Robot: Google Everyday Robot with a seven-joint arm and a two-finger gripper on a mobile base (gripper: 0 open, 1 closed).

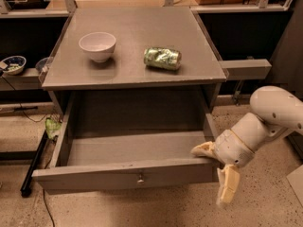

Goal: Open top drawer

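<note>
The top drawer (94, 176) of the grey cabinet stands pulled far out, its deep box bare inside. A small metal knob (140, 178) sits at the centre of its flat front. My gripper (216, 170) is at the drawer front's right end, on the white arm coming in from the right. It is open, fingers spread wide. One finger (202, 150) lies over the drawer's top edge at the right corner. The other finger (228, 189) hangs down outside, in front of that corner.
On the cabinet top (132, 72) stand a white bowl (97, 45) and a crushed green can (162, 58) lying on its side. Dark shelves flank the cabinet, with a small bowl (13, 64) on the left one. A black leg (32, 167) and cable run along the floor at left.
</note>
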